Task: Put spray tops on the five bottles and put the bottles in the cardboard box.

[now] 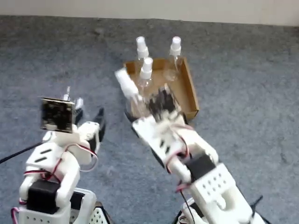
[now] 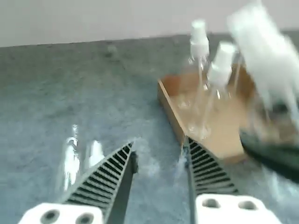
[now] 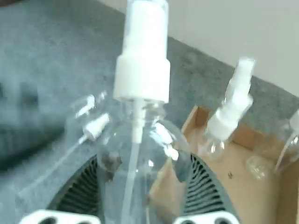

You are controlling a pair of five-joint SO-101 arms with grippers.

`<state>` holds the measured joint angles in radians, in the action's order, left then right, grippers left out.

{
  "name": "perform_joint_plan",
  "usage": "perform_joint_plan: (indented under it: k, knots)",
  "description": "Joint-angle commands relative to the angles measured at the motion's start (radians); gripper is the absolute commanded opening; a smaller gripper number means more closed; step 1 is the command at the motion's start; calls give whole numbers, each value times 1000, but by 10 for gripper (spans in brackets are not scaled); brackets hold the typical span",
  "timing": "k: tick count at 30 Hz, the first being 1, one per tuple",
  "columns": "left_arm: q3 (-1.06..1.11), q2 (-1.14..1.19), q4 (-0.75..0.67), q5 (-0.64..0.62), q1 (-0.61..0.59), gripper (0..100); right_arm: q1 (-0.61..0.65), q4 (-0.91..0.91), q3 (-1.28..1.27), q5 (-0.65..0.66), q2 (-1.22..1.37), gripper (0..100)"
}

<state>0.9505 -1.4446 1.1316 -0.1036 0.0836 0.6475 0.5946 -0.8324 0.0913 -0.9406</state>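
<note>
My right gripper (image 1: 150,105) is shut on a clear bottle (image 1: 135,100) with a white spray top (image 1: 124,80), held tilted over the near-left corner of the cardboard box (image 1: 190,93). In the right wrist view that bottle (image 3: 140,140) sits between the fingers (image 3: 202,186). Three capped bottles (image 1: 142,51) (image 1: 174,56) (image 1: 146,74) stand in the box. My left gripper (image 2: 159,145) is open above the carpet, left of the box (image 2: 170,107). Just beyond it lie a bare bottle (image 2: 70,158) and a loose spray top (image 2: 96,151).
Grey carpet (image 1: 243,56) covers the whole work area. A pale wall runs along the far edge. The left arm's camera block (image 1: 57,114) hides part of the bare bottle (image 1: 68,94) in the high view.
</note>
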Motion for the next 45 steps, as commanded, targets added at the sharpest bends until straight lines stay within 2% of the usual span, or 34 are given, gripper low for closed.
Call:
perform_joint_plan:
  k: [1,6,10,13,16,24,27,35,39,45]
  knots:
    - [91,-87,-41,35,104,206,-7,1,294,-60,225,5]
    - [131,-108,-48,48,157,275,-7,1,493,-100,463,5]
    - [148,-105,-115,48,156,283,18,2,530,-127,515,5]
    - [225,-105,-245,51,140,281,58,58,530,-129,472,5]
    - [268,-104,-307,52,90,281,70,150,530,-126,390,5]
    - [274,-104,-321,52,59,280,65,340,529,-104,174,5]
    - [272,-104,-321,52,28,280,27,380,516,-74,133,5]
    - [274,-105,-321,51,10,280,-65,371,443,-69,127,5]
    - [277,-108,-298,52,15,280,-177,222,430,-68,151,5]
    - [292,-116,-255,52,10,280,-349,24,395,-37,343,5]
